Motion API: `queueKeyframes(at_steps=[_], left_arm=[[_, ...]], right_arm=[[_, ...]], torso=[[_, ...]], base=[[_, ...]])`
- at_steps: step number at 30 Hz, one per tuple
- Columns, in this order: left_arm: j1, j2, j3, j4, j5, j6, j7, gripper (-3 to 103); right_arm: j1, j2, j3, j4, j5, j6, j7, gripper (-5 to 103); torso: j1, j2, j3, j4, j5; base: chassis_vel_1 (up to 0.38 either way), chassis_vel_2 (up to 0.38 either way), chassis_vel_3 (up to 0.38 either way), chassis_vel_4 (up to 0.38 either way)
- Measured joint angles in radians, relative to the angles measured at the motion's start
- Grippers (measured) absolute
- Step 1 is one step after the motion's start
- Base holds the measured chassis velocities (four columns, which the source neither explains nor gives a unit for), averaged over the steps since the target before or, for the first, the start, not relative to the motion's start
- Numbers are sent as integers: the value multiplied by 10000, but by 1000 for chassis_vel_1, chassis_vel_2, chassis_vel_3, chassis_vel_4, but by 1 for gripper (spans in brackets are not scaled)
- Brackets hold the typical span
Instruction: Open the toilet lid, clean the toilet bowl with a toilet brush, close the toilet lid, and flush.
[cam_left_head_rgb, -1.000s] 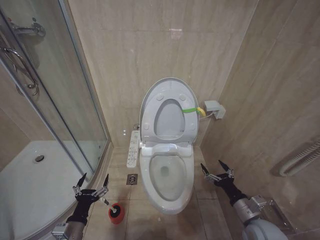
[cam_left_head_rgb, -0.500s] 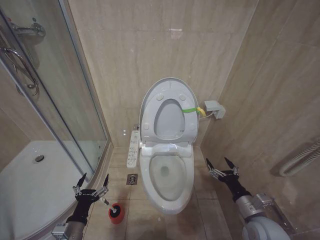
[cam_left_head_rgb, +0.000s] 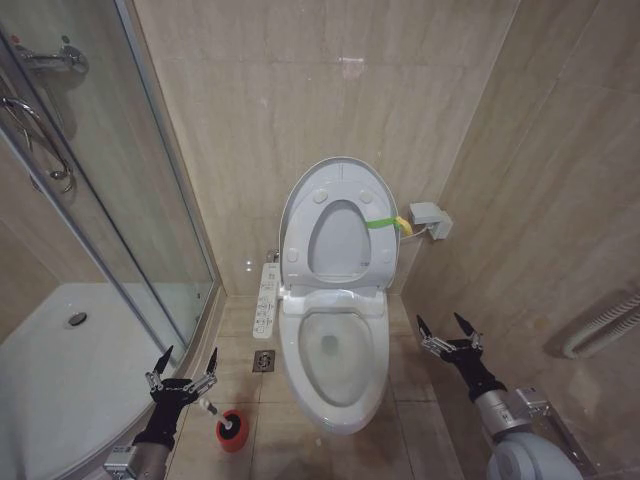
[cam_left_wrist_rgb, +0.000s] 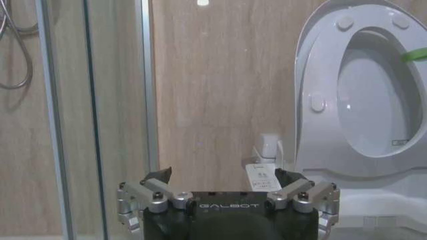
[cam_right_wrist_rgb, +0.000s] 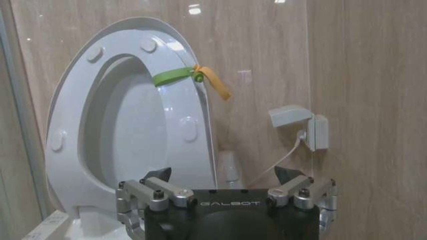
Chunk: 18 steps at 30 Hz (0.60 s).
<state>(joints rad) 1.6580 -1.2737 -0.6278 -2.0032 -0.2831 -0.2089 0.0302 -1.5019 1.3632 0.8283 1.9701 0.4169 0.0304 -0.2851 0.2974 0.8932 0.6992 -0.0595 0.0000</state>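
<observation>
L gripper (cam_left_head_rgb: 182, 371): fingers spread, empty, low by shower glass.
Toilet brush (cam_left_head_rgb: 229, 427): in red holder on floor, just beside L gripper.
R gripper (cam_left_head_rgb: 449, 336): fingers spread, empty, right of toilet bowl (cam_left_head_rgb: 332, 400).
Toilet lid (cam_left_head_rgb: 338, 226): raised upright vs back wall, green-yellow strap (cam_left_head_rgb: 386, 221) at edge.

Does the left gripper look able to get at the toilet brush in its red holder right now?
Probably yes. The left gripper hangs open just beside the thin white-handled toilet brush standing in its small red round holder on the floor tiles, with nothing between them; the white ceramic toilet bowl stands clear to the side.
</observation>
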Motion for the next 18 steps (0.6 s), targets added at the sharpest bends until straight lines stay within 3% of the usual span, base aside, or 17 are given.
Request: queueKeyframes(at_steps=[18], left_arm=[[-1,0,0,0,-1,0,0,100]], right_arm=[[317,-150,43,-413,-117,444,114,100]], torso=[[4,-3,2,1,0]], base=[[-60,37,67,-34]])
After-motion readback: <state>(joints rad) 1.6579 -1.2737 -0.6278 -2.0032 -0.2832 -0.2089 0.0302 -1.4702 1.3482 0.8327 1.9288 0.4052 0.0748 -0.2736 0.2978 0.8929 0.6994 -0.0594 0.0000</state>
